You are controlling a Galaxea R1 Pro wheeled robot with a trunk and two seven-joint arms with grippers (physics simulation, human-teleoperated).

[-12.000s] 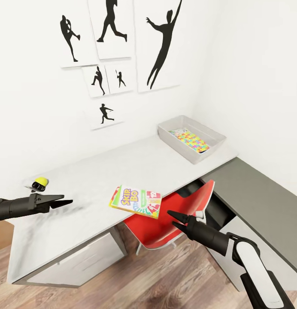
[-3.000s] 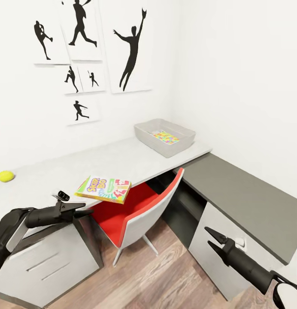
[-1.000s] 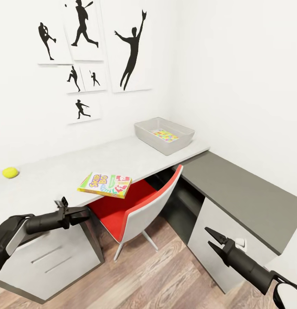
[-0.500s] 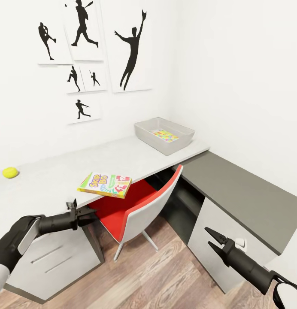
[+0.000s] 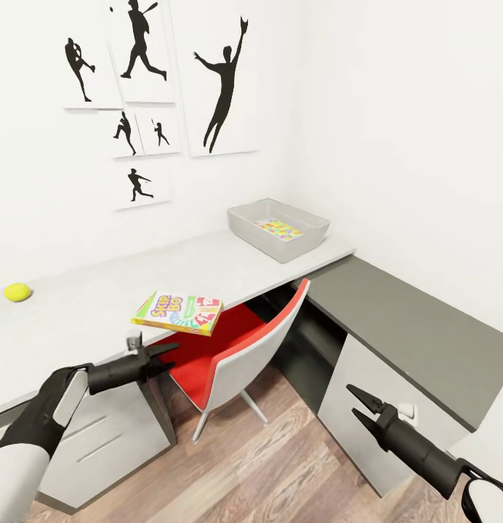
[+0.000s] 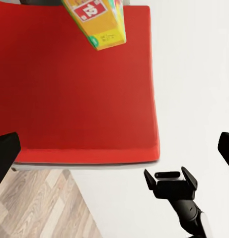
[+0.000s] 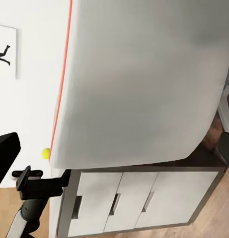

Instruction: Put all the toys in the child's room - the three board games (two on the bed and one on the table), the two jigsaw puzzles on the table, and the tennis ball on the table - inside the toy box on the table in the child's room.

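Holding a jigsaw puzzle [image 5: 280, 230], the toy box [image 5: 278, 230] sits at 1 o'clock on the tabletop [image 5: 99, 305]. "SKIP-BO" game [image 5: 179, 313] overhangs its edge. Left gripper [image 5: 166, 355] and right gripper [image 5: 353, 404] both gape apart, empty.

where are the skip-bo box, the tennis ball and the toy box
SKIP-BO box [image 5: 178, 312]: head view, middle of its printed top.
tennis ball [image 5: 17, 292]: head view, centre of the ball.
toy box [image 5: 280, 251]: head view, its near outer wall.
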